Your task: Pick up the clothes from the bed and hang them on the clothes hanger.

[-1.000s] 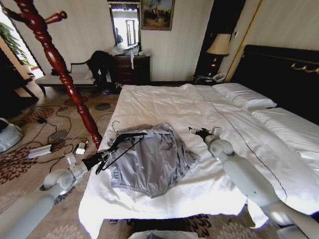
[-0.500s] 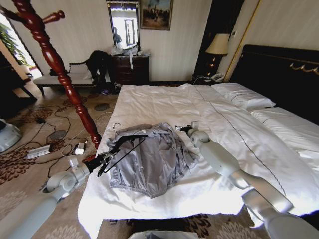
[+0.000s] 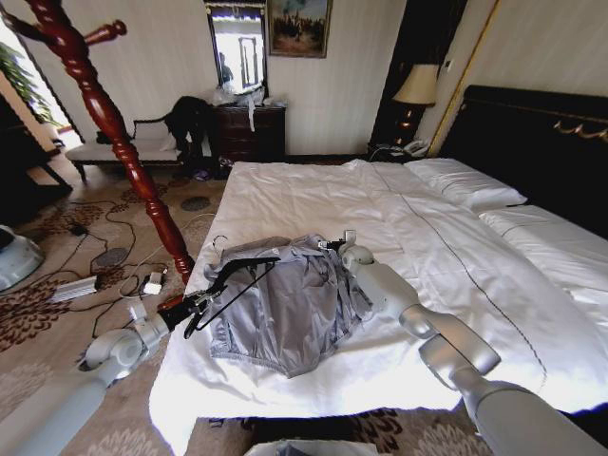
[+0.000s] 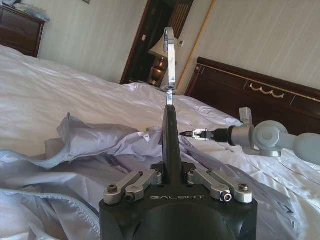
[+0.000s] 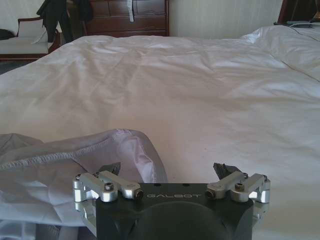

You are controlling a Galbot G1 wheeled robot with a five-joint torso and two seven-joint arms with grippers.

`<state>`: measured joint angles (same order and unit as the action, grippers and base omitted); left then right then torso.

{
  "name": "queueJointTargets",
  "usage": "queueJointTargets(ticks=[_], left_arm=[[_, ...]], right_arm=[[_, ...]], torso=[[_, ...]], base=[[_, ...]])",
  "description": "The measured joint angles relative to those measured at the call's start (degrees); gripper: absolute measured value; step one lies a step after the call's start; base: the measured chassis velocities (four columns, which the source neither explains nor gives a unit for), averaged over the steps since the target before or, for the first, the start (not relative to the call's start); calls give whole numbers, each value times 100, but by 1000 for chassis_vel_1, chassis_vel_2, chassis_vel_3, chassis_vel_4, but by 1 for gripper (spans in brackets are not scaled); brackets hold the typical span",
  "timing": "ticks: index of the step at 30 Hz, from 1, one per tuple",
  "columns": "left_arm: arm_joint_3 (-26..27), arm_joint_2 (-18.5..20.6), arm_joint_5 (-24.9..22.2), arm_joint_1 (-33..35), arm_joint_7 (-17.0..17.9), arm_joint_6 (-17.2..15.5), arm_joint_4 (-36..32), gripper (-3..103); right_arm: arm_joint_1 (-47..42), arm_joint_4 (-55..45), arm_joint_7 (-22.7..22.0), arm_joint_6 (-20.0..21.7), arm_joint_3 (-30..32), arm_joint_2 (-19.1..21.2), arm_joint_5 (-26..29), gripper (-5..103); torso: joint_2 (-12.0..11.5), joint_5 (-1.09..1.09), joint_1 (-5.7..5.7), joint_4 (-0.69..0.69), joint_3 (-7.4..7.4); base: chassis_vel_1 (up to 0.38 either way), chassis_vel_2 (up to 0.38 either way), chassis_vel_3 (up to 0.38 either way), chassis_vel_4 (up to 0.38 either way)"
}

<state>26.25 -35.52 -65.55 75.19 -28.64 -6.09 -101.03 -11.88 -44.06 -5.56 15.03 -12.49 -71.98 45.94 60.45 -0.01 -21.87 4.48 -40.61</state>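
Crumpling at 6 o'clock on the white-duveted bed, the thin grey-blue collared shirt lies beneath the black silver-hooked hanger clamped by left gripper; right gripper, jaws wide, at its 2 o'clock edge.

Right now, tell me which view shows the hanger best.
Head view: the whole black clothes hanger shows, held by the left gripper over the clothes. Left wrist view shows it edge-on. Right wrist view shows bed and fabric.

Left end effector clamped tight, arm low; right end effector spread wide, arm outstretched.
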Motion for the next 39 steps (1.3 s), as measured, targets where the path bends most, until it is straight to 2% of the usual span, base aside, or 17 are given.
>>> queueJointTargets(ticks=[10, 14, 17, 19, 22, 25, 26, 30, 31, 34, 35, 38, 39], left_arm=[[-110, 17, 23, -144, 14, 5, 43, 16], [-113, 19, 43, -83, 18, 5, 39, 16], [-107, 21, 57, -54, 17, 5, 56, 16], [-96, 25, 98, -41, -6, 10, 128, 16], [-118, 30, 148, -57, -29, 21, 199, 16], [-174, 26, 176, -120, -44, 35, 283, 16], [-174, 26, 176, -120, -44, 35, 283, 16], [-214, 34, 172, -174, -46, 41, 300, 16], [-214, 34, 172, -174, -46, 41, 300, 16], [-216, 38, 157, -180, -57, 45, 304, 16], [-216, 38, 157, -180, -57, 45, 304, 16], [-215, 33, 158, -154, -60, 47, 295, 16], [-215, 33, 158, -154, -60, 47, 295, 16]], right_arm=[[63, 435, 70, -76, 111, -217, -231, 103], [100, 720, 183, -161, 132, -272, -343, 87], [98, 758, 209, -189, 136, -277, -363, 82], [81, 733, 218, -209, 137, -290, -392, 71], [76, 698, 218, -211, 137, -305, -394, 65], [76, 668, 219, -211, 103, -334, -403, 49], [76, 668, 219, -211, 103, -334, -403, 49], [78, 697, 222, -218, 77, -348, -438, 27], [78, 697, 222, -218, 77, -348, -438, 27], [77, 698, 228, -219, 35, -339, -446, 16], [77, 698, 228, -219, 35, -339, -446, 16], [73, 669, 227, -219, 23, -339, -450, 3], [73, 669, 227, -219, 23, -339, -450, 3]], torso=[[0, 1, 0, -2, 0], [0, 1, 0, -2, 0], [0, 1, 0, 0, 0], [1, 1, 0, -2, 0], [0, 1, 0, -3, 0], [0, 0, 0, -2, 0], [0, 0, 0, -2, 0], [0, 0, 0, -2, 0], [0, 0, 0, -2, 0], [1, 1, 0, -1, 0], [1, 1, 0, -1, 0], [1, 0, 0, -2, 0], [1, 0, 0, -2, 0]], base=[[0, 0, 0, 0], [0, 0, 0, 0], [0, 0, 0, 0], [0, 0, 0, 0], [0, 0, 0, 0], [0, 0, 0, 0], [0, 0, 0, 0], [0, 0, 0, 0], [0, 0, 0, 0], [0, 0, 0, 0], [0, 0, 0, 0], [0, 0, 0, 0], [0, 0, 0, 0]])
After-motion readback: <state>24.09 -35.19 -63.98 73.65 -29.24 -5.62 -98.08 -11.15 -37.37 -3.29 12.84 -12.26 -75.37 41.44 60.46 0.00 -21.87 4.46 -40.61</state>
